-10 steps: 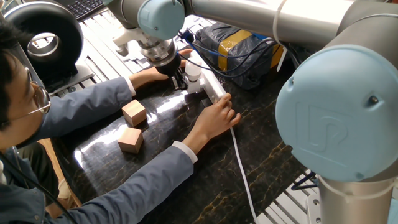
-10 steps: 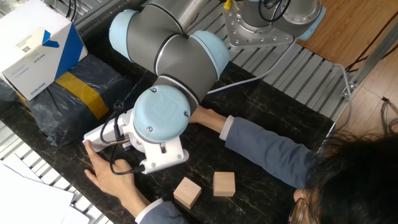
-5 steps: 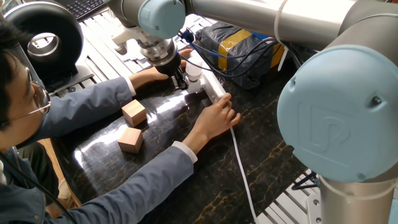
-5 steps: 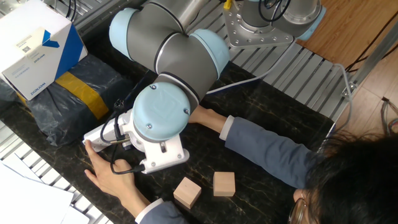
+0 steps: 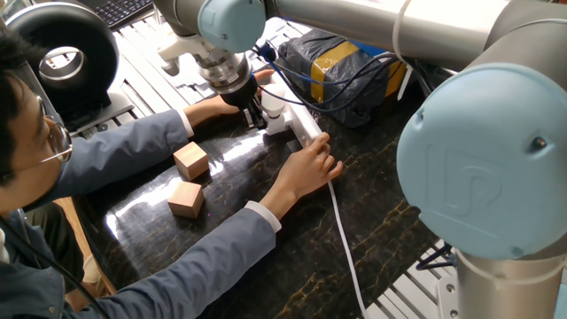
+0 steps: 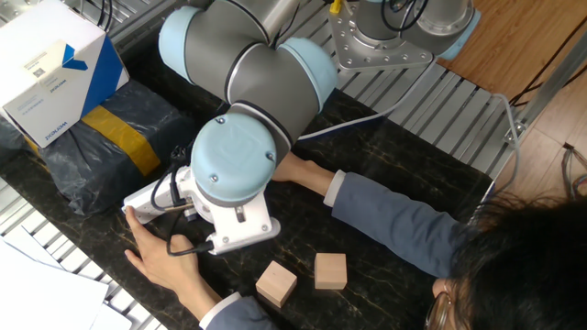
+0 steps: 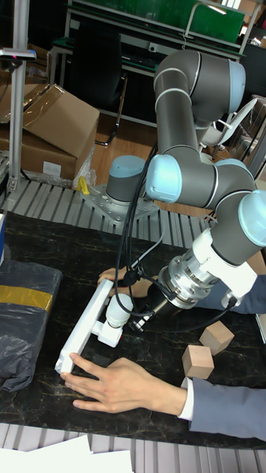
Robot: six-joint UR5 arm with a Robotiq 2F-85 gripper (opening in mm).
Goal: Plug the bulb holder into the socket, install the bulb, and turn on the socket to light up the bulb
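Observation:
The socket is a long white strip lying on the dark table, also visible in the tall fixed view. The white bulb holder sits against its side, with the white bulb standing in it. In the tall fixed view the bulb rises from the holder. My gripper hangs low, right beside the bulb, its black fingers close to it. I cannot make out whether they clasp it. In the other fixed view my wrist hides the gripper, the bulb and the holder.
A person's hand presses on the strip's near end and another hand rests behind my gripper. Two wooden blocks lie to the left. A dark wrapped box stands behind the strip. The white cable trails toward the front.
My arm's wrist joint has shifted slightly. The gripper stays low beside the bulb. The hands, strip and blocks have not moved.

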